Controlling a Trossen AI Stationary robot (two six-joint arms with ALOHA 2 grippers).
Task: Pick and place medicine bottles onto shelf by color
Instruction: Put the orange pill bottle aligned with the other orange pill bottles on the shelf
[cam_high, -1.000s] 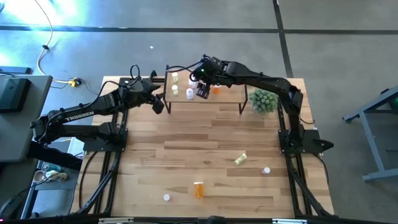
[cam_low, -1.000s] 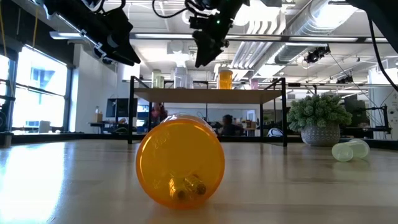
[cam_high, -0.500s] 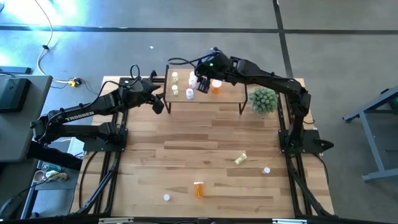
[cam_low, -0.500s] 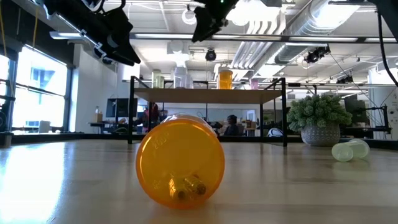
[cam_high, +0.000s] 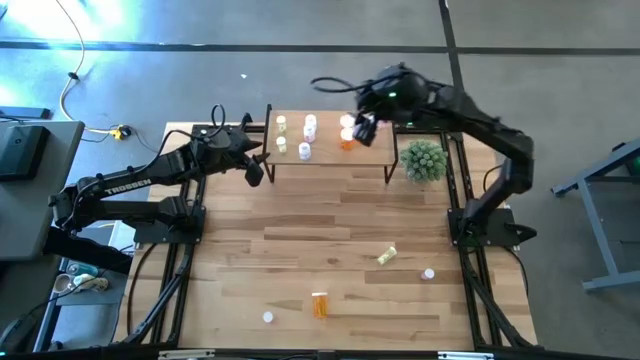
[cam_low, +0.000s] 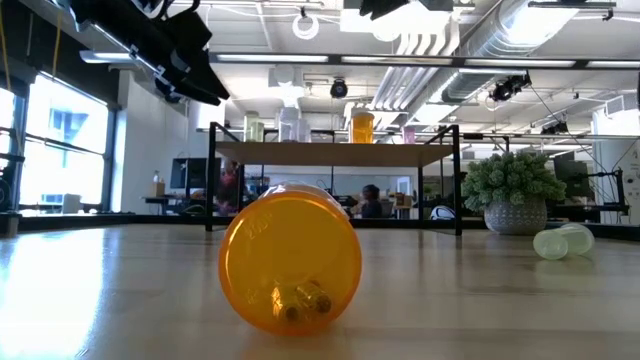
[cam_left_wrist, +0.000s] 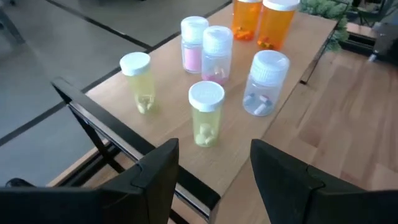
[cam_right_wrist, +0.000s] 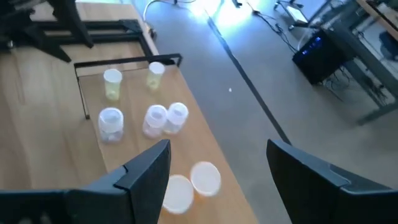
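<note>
The shelf (cam_high: 372, 152), a small wooden platform on black legs, stands at the table's far edge. Several medicine bottles stand upright on it: two yellow-green (cam_left_wrist: 206, 113), three pink (cam_left_wrist: 216, 52), one clear (cam_left_wrist: 263, 82) and two orange (cam_left_wrist: 276, 21). My right gripper (cam_right_wrist: 217, 155) hangs open high above the shelf's right part, over the orange bottles (cam_right_wrist: 204, 177). My left gripper (cam_left_wrist: 214, 155) waits open just off the shelf's left end, holding nothing. An orange bottle (cam_high: 319, 304) and a yellow-green bottle (cam_high: 387, 256) lie on their sides on the table.
A green spiky plant (cam_high: 423, 160) in a pot stands to the right of the shelf. Two small white-capped bottles (cam_high: 428, 273) (cam_high: 268, 317) sit on the near part of the table. In the low view the lying orange bottle (cam_low: 290, 260) fills the foreground.
My right gripper has risen from low over the shelf's middle and drawn back toward the table's right edge, staying open. The bottles on the shelf have not moved.
</note>
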